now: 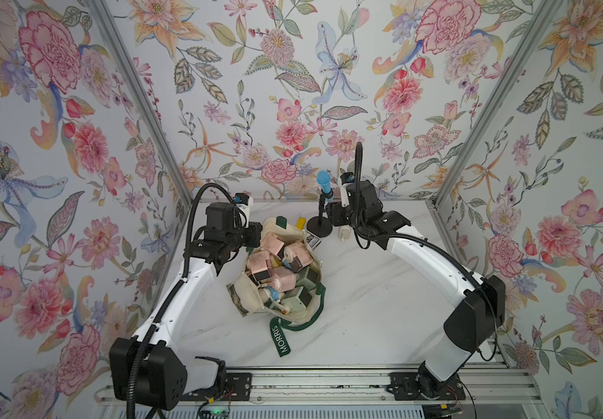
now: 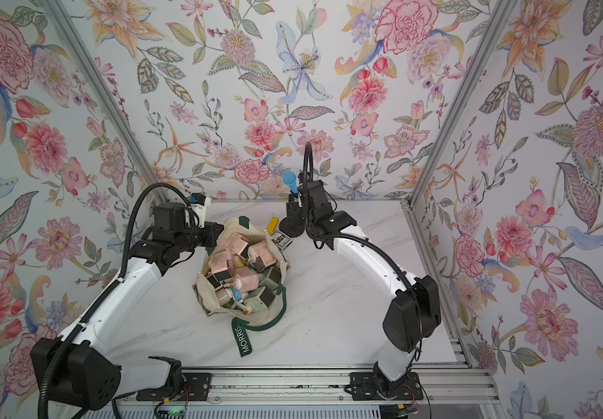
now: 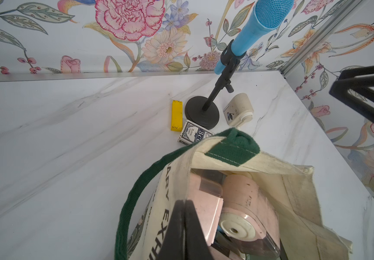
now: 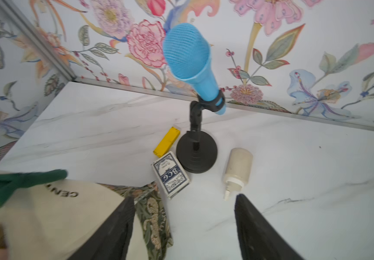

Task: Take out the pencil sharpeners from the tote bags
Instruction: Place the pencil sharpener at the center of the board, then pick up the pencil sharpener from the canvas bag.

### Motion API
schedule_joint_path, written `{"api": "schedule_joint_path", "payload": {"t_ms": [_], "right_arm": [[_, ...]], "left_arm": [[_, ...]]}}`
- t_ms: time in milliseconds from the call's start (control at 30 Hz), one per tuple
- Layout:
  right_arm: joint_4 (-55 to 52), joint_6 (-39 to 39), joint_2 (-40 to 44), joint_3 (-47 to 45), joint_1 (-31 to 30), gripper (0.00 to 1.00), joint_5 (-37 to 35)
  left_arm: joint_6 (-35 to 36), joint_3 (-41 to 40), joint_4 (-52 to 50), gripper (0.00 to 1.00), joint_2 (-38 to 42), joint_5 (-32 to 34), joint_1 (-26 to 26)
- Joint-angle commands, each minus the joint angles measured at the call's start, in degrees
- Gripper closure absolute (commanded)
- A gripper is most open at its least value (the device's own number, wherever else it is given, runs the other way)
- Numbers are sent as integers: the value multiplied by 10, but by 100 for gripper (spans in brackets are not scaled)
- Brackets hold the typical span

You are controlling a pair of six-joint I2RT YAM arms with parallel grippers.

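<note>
The left fingers are clenched on what looks like the rim of the cream canvas tote bag at the centre of both top views, probably to hold its mouth open and steady. Heaped inside are the pastel plastic pencil sharpeners in pink, green and cream. The right fingers are released and empty above one cream sharpener. It lies on the white marble-look desk, just right of the black microphone stand above centre, apparently set aside there. Floral wallpaper encloses the desk.
</note>
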State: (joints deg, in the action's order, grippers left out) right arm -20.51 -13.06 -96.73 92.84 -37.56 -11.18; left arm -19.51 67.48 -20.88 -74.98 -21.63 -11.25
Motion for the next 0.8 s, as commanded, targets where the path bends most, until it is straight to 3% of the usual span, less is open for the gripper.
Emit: {"api": "schedule_joint_path", "payload": {"t_ms": [0,167,267,367,633,767], "right_arm": [[34,31,27,-41,-70,31,-31],[52,71,46,-56,-185,33,-75],[35,74,34,-40,-216,33,-65],[37,75,22,-41,-214,34,1],[37,201,-31,-14,-188,23,206],[25,195,-77,25,-186,16,199]], "left_arm": [[-4,-6,-9,100,18,8,4],[-4,-6,-9,100,18,8,4],[-4,-7,-9,100,20,9,4],[-4,-9,-7,100,22,7,4],[1,-10,-5,100,26,-2,4],[1,-10,-5,100,30,1,4]]}}
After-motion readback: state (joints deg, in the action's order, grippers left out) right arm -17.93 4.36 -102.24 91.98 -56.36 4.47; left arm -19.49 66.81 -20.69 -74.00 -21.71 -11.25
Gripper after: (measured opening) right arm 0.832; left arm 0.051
